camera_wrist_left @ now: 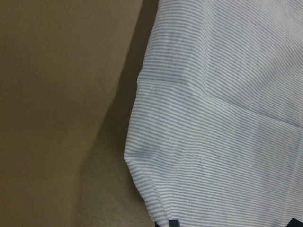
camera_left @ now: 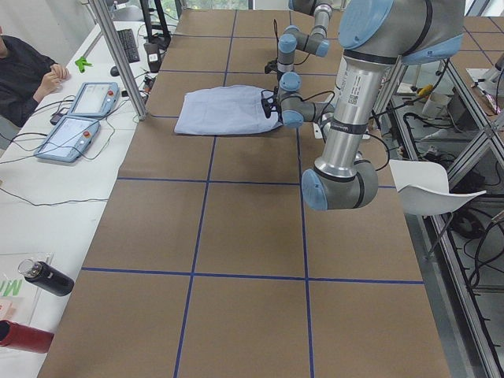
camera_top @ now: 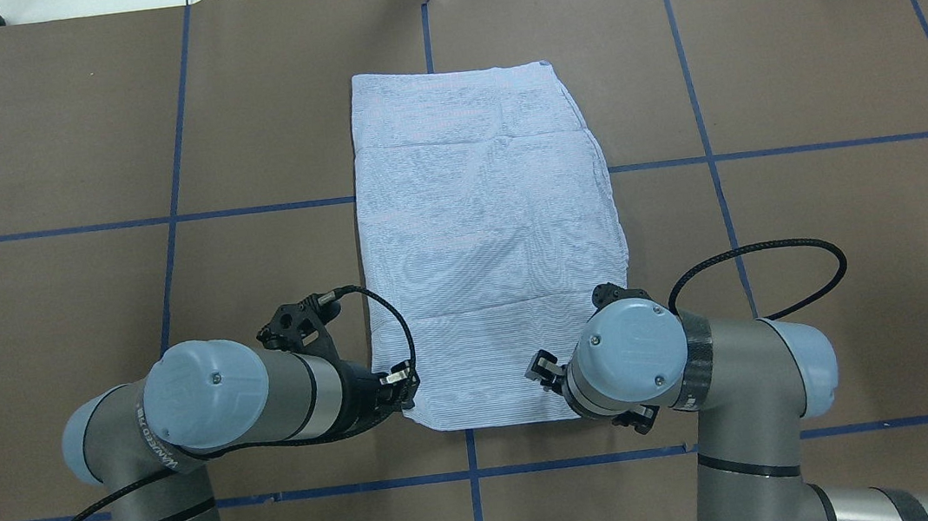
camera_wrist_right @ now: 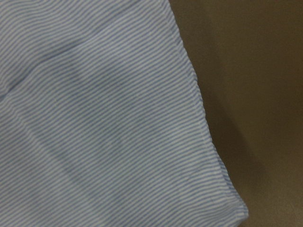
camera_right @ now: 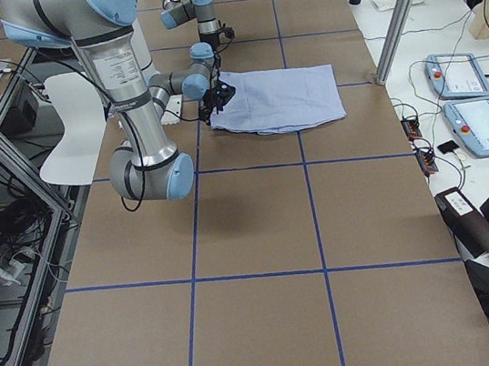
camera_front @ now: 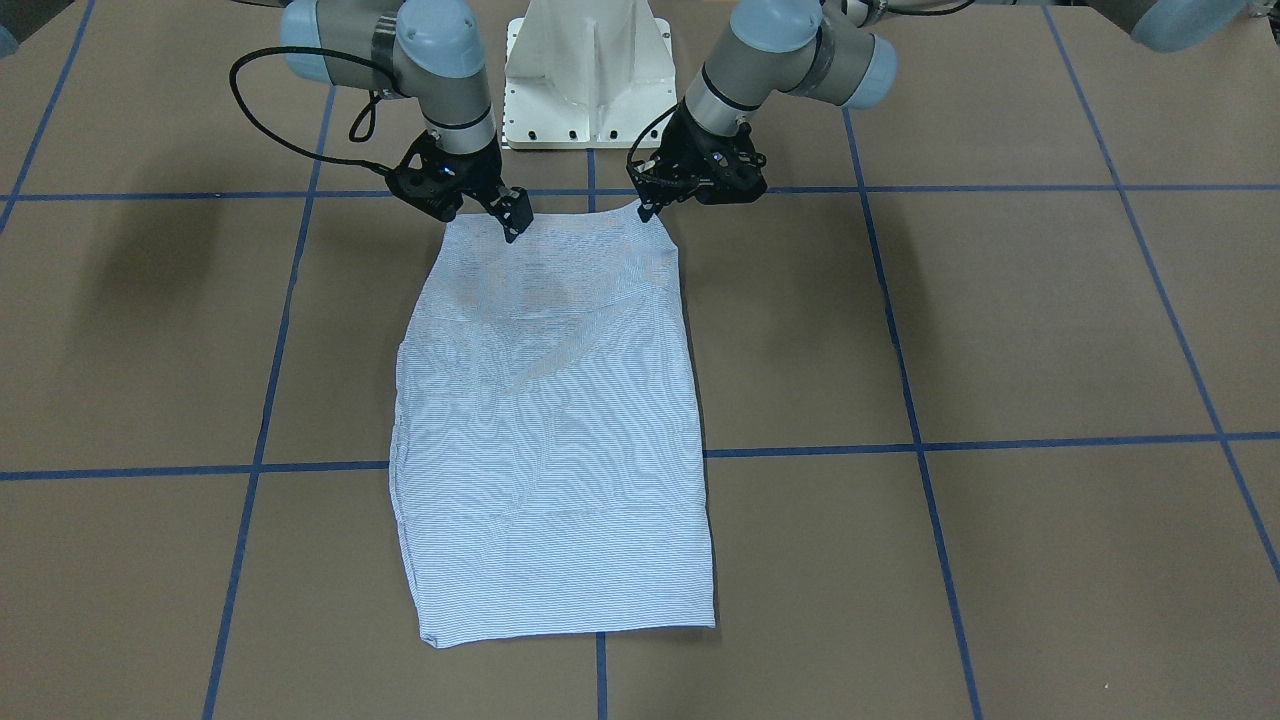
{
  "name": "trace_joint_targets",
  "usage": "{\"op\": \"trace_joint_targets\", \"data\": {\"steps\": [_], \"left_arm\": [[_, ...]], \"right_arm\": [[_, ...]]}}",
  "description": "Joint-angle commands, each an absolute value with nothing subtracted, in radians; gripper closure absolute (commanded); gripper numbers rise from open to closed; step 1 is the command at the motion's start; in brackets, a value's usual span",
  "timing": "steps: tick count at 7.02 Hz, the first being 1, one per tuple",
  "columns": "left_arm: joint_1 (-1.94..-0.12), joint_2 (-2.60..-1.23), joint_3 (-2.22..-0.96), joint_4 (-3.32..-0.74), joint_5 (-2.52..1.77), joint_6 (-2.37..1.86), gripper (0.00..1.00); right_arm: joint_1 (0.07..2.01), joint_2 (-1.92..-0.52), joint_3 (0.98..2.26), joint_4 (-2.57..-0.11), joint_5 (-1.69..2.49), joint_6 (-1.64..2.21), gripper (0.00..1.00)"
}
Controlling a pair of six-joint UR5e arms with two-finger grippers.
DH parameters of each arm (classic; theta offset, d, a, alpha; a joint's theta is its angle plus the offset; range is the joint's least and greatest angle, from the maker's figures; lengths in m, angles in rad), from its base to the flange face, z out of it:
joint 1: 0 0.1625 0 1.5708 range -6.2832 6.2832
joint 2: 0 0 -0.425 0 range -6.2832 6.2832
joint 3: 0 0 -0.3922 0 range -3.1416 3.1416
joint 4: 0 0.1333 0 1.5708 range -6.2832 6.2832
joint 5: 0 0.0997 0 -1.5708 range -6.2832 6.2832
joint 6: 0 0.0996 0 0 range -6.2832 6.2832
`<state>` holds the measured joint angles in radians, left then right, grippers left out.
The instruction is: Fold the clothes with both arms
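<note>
Left arm (camera_top: 209, 403) and right arm (camera_top: 659, 361) reach low over the bench (camera_top: 802, 82) to the near edge of the shirt (camera_top: 487, 232), which lies flat mid-bench, folded into a long strip running away from the robot. Left claw (camera_top: 406, 388) sits at the near left corner, tips apart, released. Right claw (camera_top: 543, 371) is at the near right corner; it is open, not gripping.

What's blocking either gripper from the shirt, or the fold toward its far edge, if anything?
Nothing visible. The left gripper and right gripper sit at the shirt's robot-side corners with nothing in between. Nothing lies on top of the shirt along the fold path.
</note>
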<state>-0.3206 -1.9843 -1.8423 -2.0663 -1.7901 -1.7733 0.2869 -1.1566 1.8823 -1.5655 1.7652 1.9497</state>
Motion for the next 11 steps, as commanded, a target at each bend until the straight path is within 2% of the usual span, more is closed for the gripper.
{"op": "trace_joint_targets", "data": {"steps": [1,7,8,10,11], "left_arm": [[-0.321,-1.988,-1.842,-2.066,-1.79,-1.773,1.0],[-0.321,-1.991,-1.842,-2.066,-1.789,-1.778,1.0],[-0.321,-1.991,-1.842,-2.066,-1.787,-1.778,1.0],[-0.321,-1.99,-1.842,-2.066,-1.787,-1.778,1.0],[-0.321,-1.99,-1.842,-2.066,-1.787,-1.776,1.0]], "right_arm": [[0.285,-1.158,1.875,-1.566,1.766,1.95,0.0],[0.279,-1.161,1.865,-1.566,1.766,1.95,0.0],[0.279,-1.163,1.865,-1.566,1.766,1.95,0.06],[0.279,-1.163,1.867,-1.566,1.766,1.95,0.54],[0.279,-1.163,1.867,-1.566,1.766,1.95,0.67]]}}
